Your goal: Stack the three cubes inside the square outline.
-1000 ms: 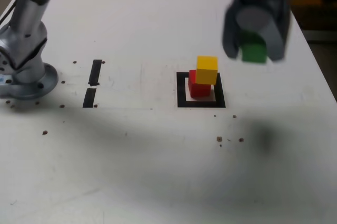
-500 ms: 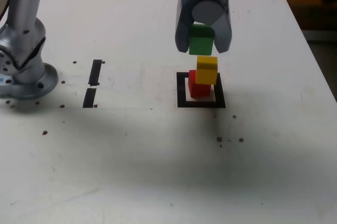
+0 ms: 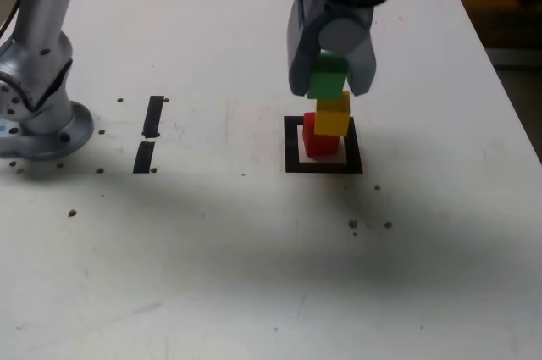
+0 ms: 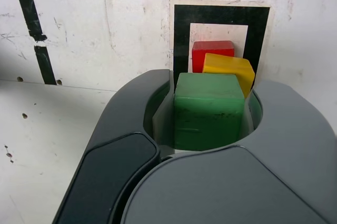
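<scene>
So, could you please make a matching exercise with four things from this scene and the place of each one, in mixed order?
Things:
1. red cube
2. yellow cube
3. green cube
4. two black tape strips

Places:
A. held in the end effector
B. far on the exterior view's left
C. lowest, inside the square outline
D. on top of the red one

Pairs: 1-C, 2-D, 3-A, 4-B
</scene>
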Motion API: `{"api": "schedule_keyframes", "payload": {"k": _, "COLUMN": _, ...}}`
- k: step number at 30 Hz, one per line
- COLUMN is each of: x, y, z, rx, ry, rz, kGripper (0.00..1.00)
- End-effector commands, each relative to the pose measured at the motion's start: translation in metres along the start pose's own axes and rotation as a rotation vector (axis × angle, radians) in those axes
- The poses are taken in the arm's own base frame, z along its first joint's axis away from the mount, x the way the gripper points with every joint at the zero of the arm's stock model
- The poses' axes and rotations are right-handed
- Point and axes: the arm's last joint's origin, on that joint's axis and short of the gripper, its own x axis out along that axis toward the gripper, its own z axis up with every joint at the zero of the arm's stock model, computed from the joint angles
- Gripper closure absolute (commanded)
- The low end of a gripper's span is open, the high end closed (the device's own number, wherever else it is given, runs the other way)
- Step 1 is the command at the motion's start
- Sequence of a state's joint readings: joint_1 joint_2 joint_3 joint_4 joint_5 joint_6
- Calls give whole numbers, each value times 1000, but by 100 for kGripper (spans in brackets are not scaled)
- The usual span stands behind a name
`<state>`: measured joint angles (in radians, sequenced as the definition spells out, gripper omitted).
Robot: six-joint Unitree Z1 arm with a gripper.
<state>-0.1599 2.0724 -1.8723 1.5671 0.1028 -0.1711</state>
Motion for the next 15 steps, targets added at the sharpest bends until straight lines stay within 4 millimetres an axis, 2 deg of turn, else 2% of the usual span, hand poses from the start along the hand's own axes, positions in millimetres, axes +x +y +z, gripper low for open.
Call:
{"api": "schedule_keyframes", "payload": {"k": 1, "x": 1, "y": 0, "z": 0, "rx": 0, "ry": 3, "rz": -2, "kGripper": 82}}
{"api": "schedule_keyframes", "payload": {"k": 5, "x": 6, "y": -1, "z": 4, "rx": 1, "ry": 6, "rz": -8, "kGripper": 78}}
{"api": "schedule_keyframes", "payload": {"k": 8, "x": 8, "y": -1, "z": 6, "rx": 1, "ry": 9, "rz": -11, "kGripper": 69}}
{"api": "schedule_keyframes", "payload": {"k": 10, "x": 9, "y": -1, "z": 6, "rx": 2, "ry": 12, "rz": -12, "kGripper": 59}}
{"api": "schedule_keyframes", "payload": {"k": 15, "x": 11, "y": -2, "z": 7, "rx": 4, "ry": 13, "rz": -21, "kGripper": 24}}
